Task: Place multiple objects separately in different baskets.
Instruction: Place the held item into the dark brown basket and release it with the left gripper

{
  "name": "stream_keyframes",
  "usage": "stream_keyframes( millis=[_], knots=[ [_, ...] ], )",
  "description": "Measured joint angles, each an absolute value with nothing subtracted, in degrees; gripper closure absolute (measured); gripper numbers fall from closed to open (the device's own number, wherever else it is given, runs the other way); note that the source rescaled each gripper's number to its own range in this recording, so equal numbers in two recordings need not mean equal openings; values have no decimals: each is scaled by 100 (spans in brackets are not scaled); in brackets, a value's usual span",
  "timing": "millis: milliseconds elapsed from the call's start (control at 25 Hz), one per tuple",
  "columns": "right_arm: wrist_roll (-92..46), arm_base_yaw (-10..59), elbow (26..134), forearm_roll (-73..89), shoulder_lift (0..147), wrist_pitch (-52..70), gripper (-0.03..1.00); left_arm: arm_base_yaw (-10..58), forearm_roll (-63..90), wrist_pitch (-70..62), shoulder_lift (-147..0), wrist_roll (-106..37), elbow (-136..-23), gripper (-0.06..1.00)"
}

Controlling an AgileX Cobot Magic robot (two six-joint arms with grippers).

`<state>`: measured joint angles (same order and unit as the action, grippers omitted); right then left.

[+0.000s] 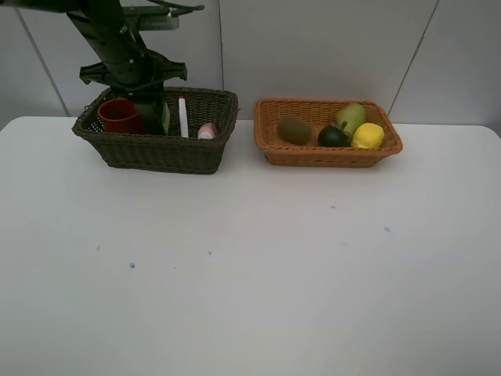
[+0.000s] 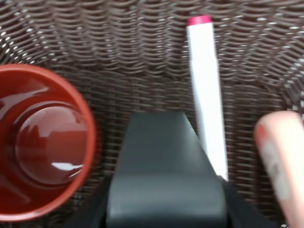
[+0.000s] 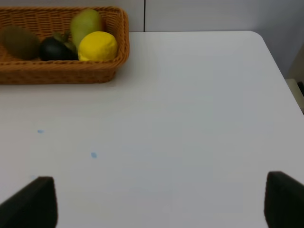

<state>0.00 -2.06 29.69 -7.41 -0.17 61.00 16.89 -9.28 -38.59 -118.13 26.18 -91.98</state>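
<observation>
Exterior high view showed the white counter carrying two baskets: the dark basket with the red cup, dark green bottle, marker and pink bottle, and the orange basket with kiwi, pear, mangosteen and lemon. The left tool hung inside the dark basket, apparently pinching the bottle, though its fingers were hidden; lifting could tip it against the cup. The marker leaned lengthwise on the back wall, pink tip upward. The right tool stood spread, holding nothing.
</observation>
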Motion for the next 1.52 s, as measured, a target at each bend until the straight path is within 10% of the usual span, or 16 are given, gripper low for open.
stream_keyframes(
  millis=[1320, 1520],
  knots=[
    [0, -206, 2969, -741, -17, 6100, 3, 1663, -729, -3787, -12084, 2325, -9217, 45],
    [0, -206, 2969, -741, -17, 6100, 3, 1681, -735, -3846, -12084, 2330, -9229, 1]
  ],
)
